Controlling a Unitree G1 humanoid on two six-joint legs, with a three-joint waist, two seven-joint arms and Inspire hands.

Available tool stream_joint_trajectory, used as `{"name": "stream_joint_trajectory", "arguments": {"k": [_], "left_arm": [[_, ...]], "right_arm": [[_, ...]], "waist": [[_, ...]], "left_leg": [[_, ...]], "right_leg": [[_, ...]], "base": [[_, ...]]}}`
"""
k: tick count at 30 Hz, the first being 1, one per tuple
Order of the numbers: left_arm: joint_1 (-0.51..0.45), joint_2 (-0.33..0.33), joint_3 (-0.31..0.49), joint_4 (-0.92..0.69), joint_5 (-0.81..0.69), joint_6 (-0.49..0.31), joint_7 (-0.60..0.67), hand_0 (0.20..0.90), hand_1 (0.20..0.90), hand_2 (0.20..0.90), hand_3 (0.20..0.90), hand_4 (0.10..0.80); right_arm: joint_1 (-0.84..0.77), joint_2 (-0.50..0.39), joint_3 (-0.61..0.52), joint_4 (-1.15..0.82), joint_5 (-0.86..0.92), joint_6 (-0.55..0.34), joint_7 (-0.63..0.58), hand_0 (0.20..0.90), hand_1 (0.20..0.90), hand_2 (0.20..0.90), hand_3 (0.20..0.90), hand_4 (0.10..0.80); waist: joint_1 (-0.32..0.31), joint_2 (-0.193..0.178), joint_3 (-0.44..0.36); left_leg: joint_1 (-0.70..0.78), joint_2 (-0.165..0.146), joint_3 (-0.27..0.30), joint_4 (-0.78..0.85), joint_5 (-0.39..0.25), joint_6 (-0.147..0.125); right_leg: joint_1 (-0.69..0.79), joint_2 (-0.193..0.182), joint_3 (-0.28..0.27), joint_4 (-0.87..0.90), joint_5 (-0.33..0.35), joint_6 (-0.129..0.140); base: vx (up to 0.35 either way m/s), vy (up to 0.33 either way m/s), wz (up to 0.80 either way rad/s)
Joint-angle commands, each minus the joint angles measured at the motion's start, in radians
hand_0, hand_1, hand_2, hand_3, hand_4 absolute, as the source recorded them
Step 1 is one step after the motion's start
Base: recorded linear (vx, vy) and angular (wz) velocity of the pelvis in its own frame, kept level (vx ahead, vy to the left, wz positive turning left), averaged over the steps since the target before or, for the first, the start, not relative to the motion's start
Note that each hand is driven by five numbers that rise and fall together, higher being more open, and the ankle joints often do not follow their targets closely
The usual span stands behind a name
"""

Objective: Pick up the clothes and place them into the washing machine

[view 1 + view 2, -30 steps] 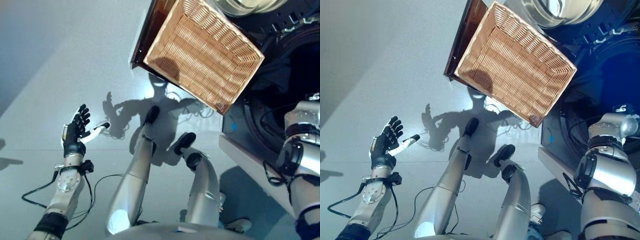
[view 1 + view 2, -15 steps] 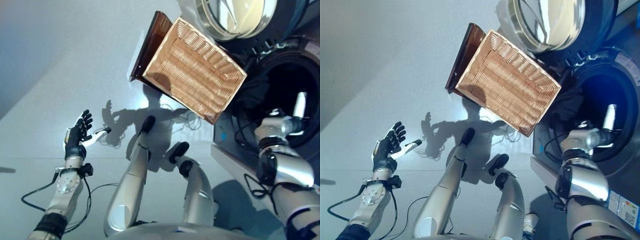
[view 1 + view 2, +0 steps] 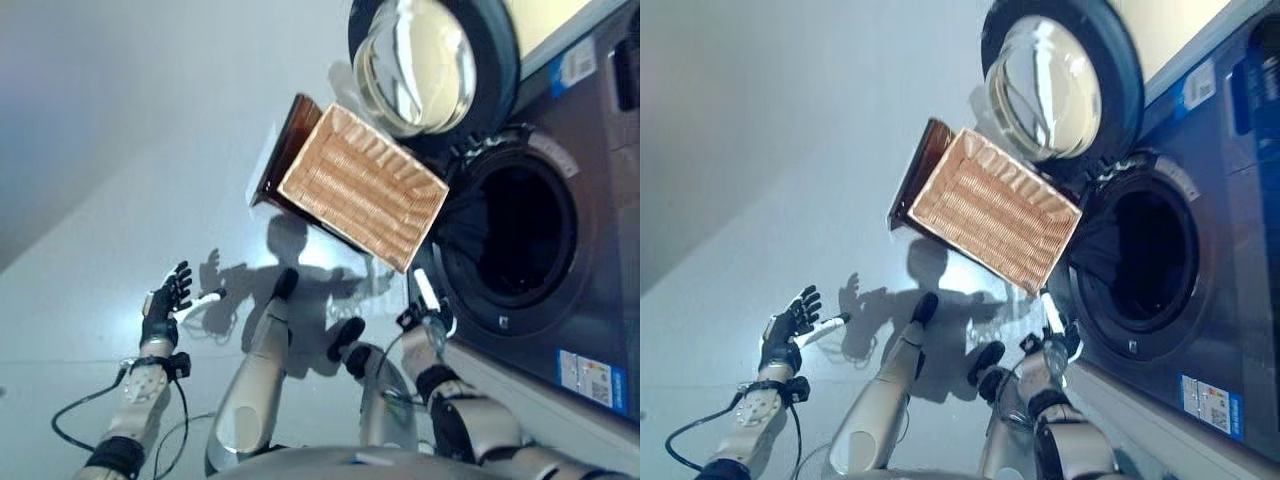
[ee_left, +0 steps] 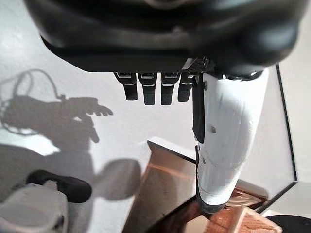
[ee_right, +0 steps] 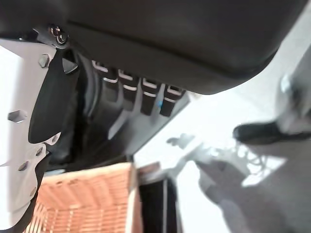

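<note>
At the open washing machine (image 3: pixel 560 250) dark clothes (image 3: pixel 463 222) hang over the drum's rim, beside the empty basket (image 3: pixel 362 185). Both the right hand (image 3: pixel 428 305) and the left hand (image 3: pixel 166 305) are empty, fingers straight. Clothes may slide out unless pushed deeper.

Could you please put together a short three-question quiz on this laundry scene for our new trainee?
1. True or false: the basket holds clothes.
2. The washer door is: A open, B closed?
3. What dark thing hangs at the drum opening's edge nearest the basket?

Key: 1 false, it looks empty. 2 A. 3 dark cloth. Both the left hand and right hand are open and hold nothing.
</note>
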Motion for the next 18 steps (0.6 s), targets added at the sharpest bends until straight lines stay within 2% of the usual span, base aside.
{"name": "stream_joint_trajectory", "arguments": {"k": [1, 3, 5, 6, 10, 12, 18], "left_arm": [[0.018, -0.005, 0.052, 0.087, 0.037, -0.040, -0.006, 0.900, 0.900, 0.900, 0.900, 0.800], [0.005, -0.023, 0.047, 0.160, 0.057, -0.035, -0.017, 0.900, 0.900, 0.900, 0.900, 0.800], [0.005, -0.028, 0.048, 0.179, 0.066, -0.035, -0.016, 0.900, 0.900, 0.900, 0.900, 0.800], [-0.003, -0.038, 0.038, 0.240, 0.101, -0.030, -0.030, 0.900, 0.900, 0.900, 0.900, 0.800], [-0.001, -0.055, 0.047, 0.324, 0.144, -0.024, -0.044, 0.900, 0.900, 0.900, 0.900, 0.800], [-0.001, -0.072, 0.070, 0.401, 0.169, -0.011, -0.063, 0.900, 0.900, 0.900, 0.900, 0.800], [0.012, -0.110, 0.082, 0.499, 0.261, 0.023, -0.095, 0.900, 0.900, 0.900, 0.900, 0.800]], "right_arm": [[0.074, -0.074, 0.076, -0.040, -0.155, 0.004, 0.038, 0.900, 0.900, 0.900, 0.900, 0.800], [0.107, -0.085, 0.121, -0.020, -0.262, 0.038, 0.046, 0.900, 0.900, 0.900, 0.900, 0.800], [0.125, -0.086, 0.140, -0.032, -0.291, 0.044, 0.056, 0.900, 0.900, 0.900, 0.900, 0.800], [0.153, -0.110, 0.185, 0.003, -0.413, 0.082, 0.078, 0.900, 0.900, 0.900, 0.900, 0.800], [0.199, -0.134, 0.207, 0.054, -0.533, 0.114, 0.101, 0.900, 0.900, 0.900, 0.900, 0.800], [0.243, -0.151, 0.218, 0.106, -0.625, 0.143, 0.118, 0.900, 0.900, 0.900, 0.900, 0.800], [0.321, -0.174, 0.201, 0.210, -0.758, 0.194, 0.156, 0.900, 0.900, 0.900, 0.900, 0.800]], "waist": [[-0.020, 0.040, -0.021], [-0.028, 0.044, -0.036], [-0.033, 0.048, -0.041], [-0.044, 0.055, -0.058], [-0.058, 0.071, -0.093], [-0.066, 0.085, -0.143], [-0.079, 0.115, -0.237]], "left_leg": [[0.089, 0.040, -0.019, -0.109, 0.024, -0.029], [0.155, 0.054, -0.019, -0.135, 0.025, -0.031], [0.185, 0.060, -0.016, -0.146, 0.025, -0.031], [0.240, 0.071, -0.011, -0.166, 0.021, -0.031], [0.321, 0.086, 0.000, -0.204, 0.022, -0.033], [0.391, 0.092, 0.010, -0.245, 0.021, -0.039], [0.517, 0.104, 0.046, -0.303, 0.007, -0.048]], "right_leg": [[0.160, 0.039, -0.026, -0.149, 0.076, 0.036], [0.226, 0.046, -0.024, -0.192, 0.093, 0.043], [0.256, 0.052, -0.023, -0.209, 0.099, 0.045], [0.310, 0.056, -0.017, -0.253, 0.114, 0.053], [0.388, 0.060, -0.014, -0.329, 0.141, 0.063], [0.469, 0.061, -0.011, -0.416, 0.171, 0.077], [0.591, 0.040, 0.003, -0.536, 0.230, 0.102]], "base": [[0.099, -0.014, -0.12], [0.084, -0.005, -0.17], [0.043, -0.005, -0.13], [0.026, -0.006, -0.13], [0.058, -0.010, -0.15], [0.119, -0.030, -0.12], [0.092, 0.010, -0.20]]}}
